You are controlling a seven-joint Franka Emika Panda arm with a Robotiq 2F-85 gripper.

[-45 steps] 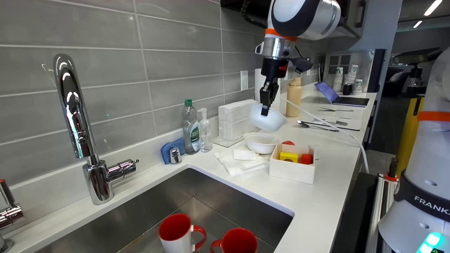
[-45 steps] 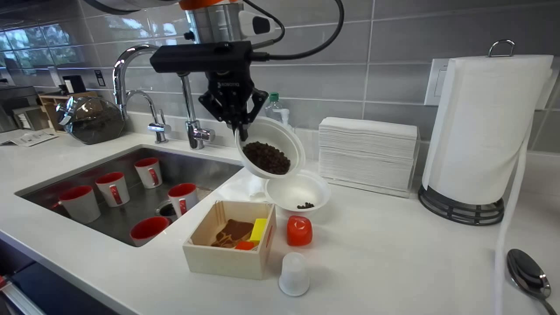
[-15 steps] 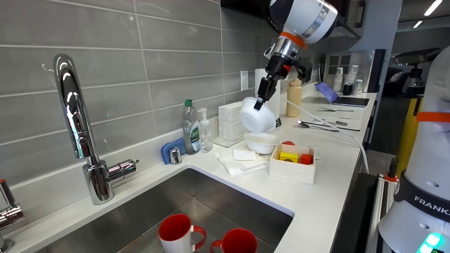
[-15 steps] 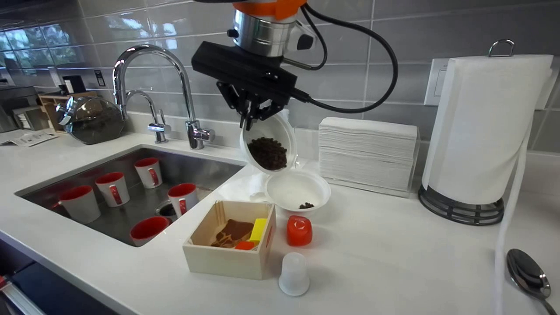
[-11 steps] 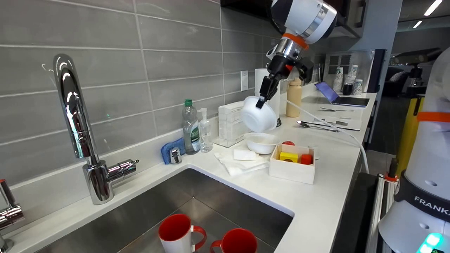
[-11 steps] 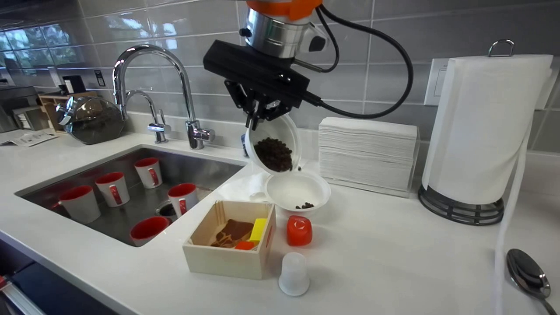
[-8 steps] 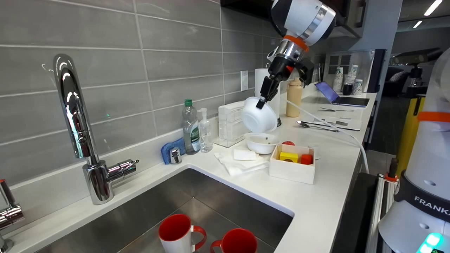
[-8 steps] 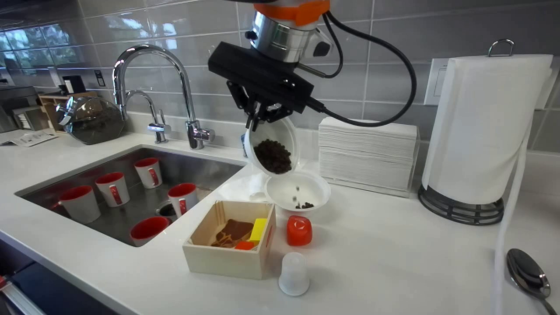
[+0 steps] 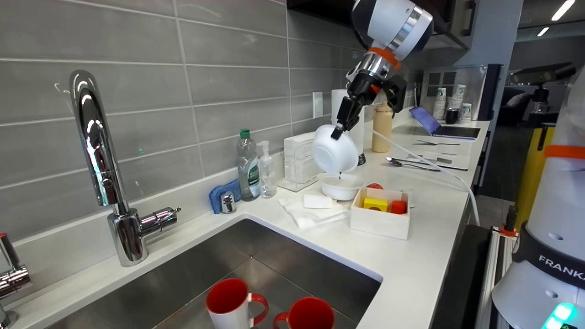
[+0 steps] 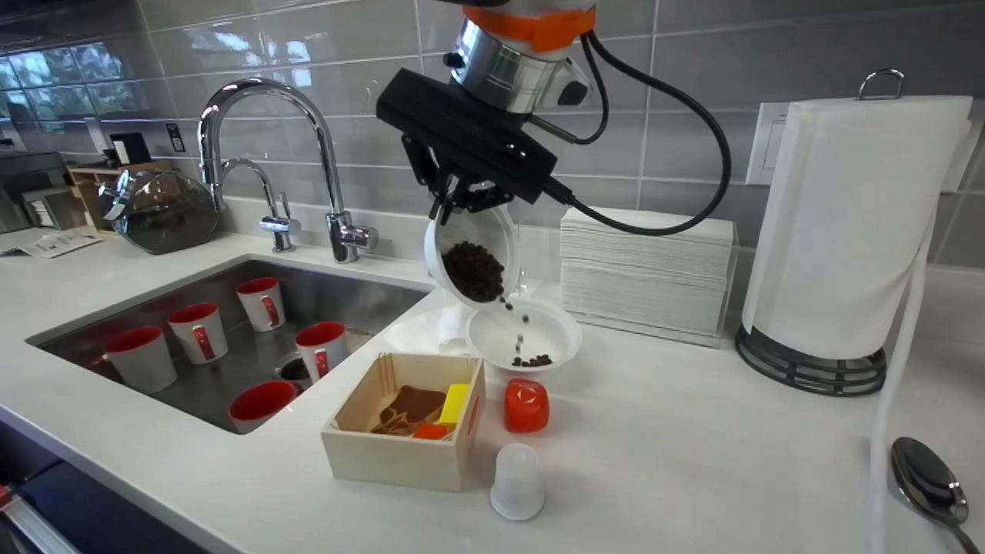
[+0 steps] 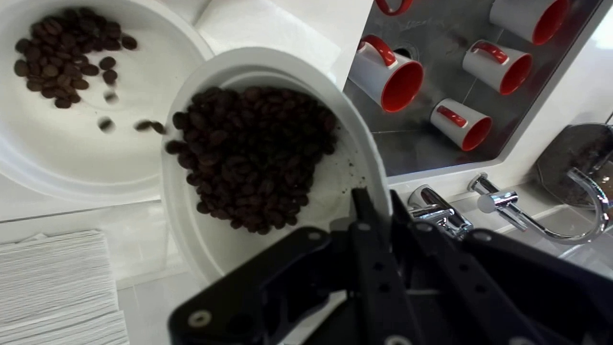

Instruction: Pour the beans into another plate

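I find the gripper (image 11: 378, 201) pinched tight on the rim of a tilted bowl (image 11: 330, 187), beans (image 11: 254, 158) spilling into the plate (image 11: 100, 158) at left in the wrist view.

The tilted round white bowl (image 9: 335, 153) discharges dark brown oval beans (image 11: 258, 153) into the upright round white bowl-like plate (image 10: 555, 335) below.

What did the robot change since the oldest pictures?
The claw tipped the upper white bowl farther toward the lower white bowl, and coffee beans are now falling in. It kept its grip. The wooden box and red-and-white mugs stayed put.
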